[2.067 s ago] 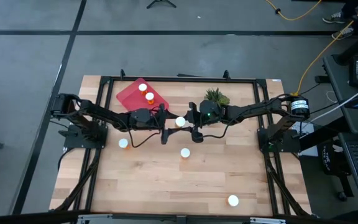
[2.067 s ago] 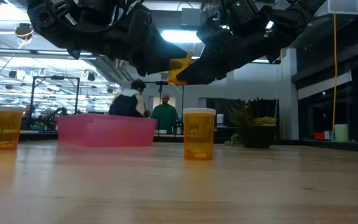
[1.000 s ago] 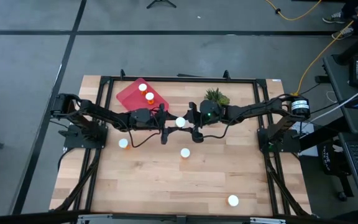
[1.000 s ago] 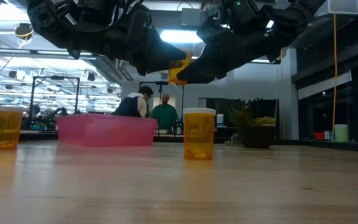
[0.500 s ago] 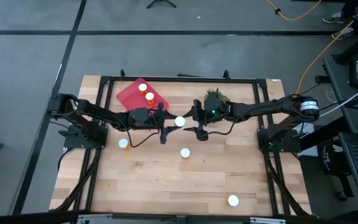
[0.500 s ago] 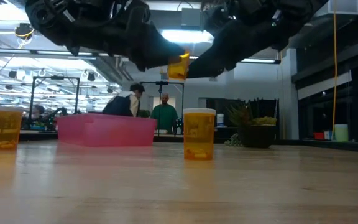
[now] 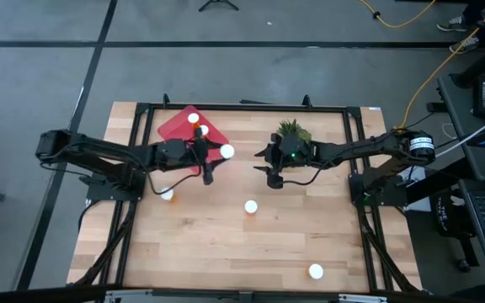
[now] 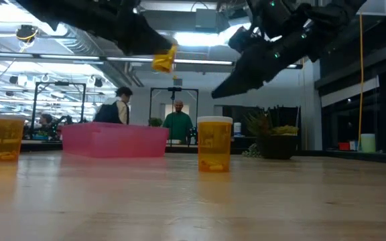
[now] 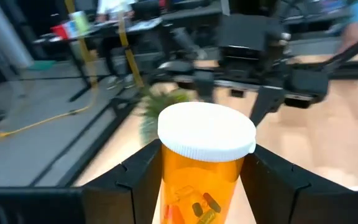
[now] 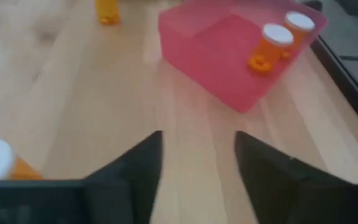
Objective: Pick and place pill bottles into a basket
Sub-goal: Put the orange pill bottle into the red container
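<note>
My left gripper (image 7: 217, 156) is shut on an orange pill bottle with a white cap (image 7: 226, 151), high above the table by the near right corner of the red basket (image 7: 175, 133); the bottle also shows in the low view (image 8: 165, 59). Two bottles (image 7: 193, 119) (image 7: 203, 130) stand in the basket. Three more bottles (image 7: 167, 194) (image 7: 250, 206) (image 7: 315, 271) stand on the table on their bases. My right gripper (image 7: 269, 173) is open and empty, in the air right of the table's middle; its wrist view (image 10: 197, 162) looks toward the basket (image 10: 229, 56). My left gripper pinches the bottle's orange body (image 9: 201, 186) just under the white cap (image 9: 207, 130) between its two fingers (image 9: 138, 180). The fingers come about level from the table's left. The bottle stands roughly upright, cap up, lifted clear of the table.
A small green potted plant (image 7: 293, 130) stands at the far side beside my right arm. A black frame (image 7: 242, 105) runs around the table's edges. People stand in the room behind the table (image 8: 177, 124).
My left gripper has carried the bottle up and toward the table's left, from the middle to beside the basket. My right gripper, which was close against the bottle, has drawn back toward the table's right and stands apart from it.
</note>
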Controlling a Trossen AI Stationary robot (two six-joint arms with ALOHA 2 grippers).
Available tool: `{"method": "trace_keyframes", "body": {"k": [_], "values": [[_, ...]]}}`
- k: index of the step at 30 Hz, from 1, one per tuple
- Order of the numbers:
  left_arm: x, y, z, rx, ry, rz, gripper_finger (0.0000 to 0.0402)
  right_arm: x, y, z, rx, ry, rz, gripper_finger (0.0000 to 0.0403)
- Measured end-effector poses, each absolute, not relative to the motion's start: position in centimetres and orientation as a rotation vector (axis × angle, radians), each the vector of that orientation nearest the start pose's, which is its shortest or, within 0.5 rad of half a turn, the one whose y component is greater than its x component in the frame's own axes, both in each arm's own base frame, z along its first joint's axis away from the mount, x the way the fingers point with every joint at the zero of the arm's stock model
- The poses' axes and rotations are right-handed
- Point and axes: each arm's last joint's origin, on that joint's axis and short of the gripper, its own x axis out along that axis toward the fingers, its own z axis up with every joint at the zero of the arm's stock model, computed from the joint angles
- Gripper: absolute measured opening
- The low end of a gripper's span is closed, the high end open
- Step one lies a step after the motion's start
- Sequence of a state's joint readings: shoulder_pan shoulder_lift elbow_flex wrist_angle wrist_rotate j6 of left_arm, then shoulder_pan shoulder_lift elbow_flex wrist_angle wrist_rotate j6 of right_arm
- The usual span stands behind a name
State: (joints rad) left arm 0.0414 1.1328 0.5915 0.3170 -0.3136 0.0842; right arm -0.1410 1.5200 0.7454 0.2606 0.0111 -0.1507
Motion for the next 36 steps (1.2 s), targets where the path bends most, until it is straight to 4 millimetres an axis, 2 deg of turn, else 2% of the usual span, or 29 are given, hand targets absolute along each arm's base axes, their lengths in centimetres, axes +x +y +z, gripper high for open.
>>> {"method": "trace_keyframes", "body": {"k": [6,8,14,20,28,36], "values": [[21.8,2.1,25.9,0.114,0.262,0.452,0.0192,28.9,-4.8,17.0,-0.105,0.480,-0.151,0.0050],[21.5,2.1,26.0,0.106,0.266,0.460,0.0192,28.2,-4.9,16.2,-0.103,0.470,-0.157,0.0014],[21.4,2.2,25.6,0.112,0.307,0.503,0.0192,26.5,-4.7,14.9,-0.099,0.357,-0.132,0.0016],[21.1,2.4,25.2,0.122,0.311,0.591,0.0192,26.2,-4.6,14.8,-0.101,0.326,-0.125,0.0005],[19.2,3.4,20.1,0.022,0.216,0.651,0.0192,26.2,-4.6,14.8,-0.101,0.326,-0.122,0.0006],[16.3,4.8,16.9,-0.048,0.037,0.648,0.0192,26.2,-4.6,14.9,-0.102,0.320,-0.123,0.0010]]}}
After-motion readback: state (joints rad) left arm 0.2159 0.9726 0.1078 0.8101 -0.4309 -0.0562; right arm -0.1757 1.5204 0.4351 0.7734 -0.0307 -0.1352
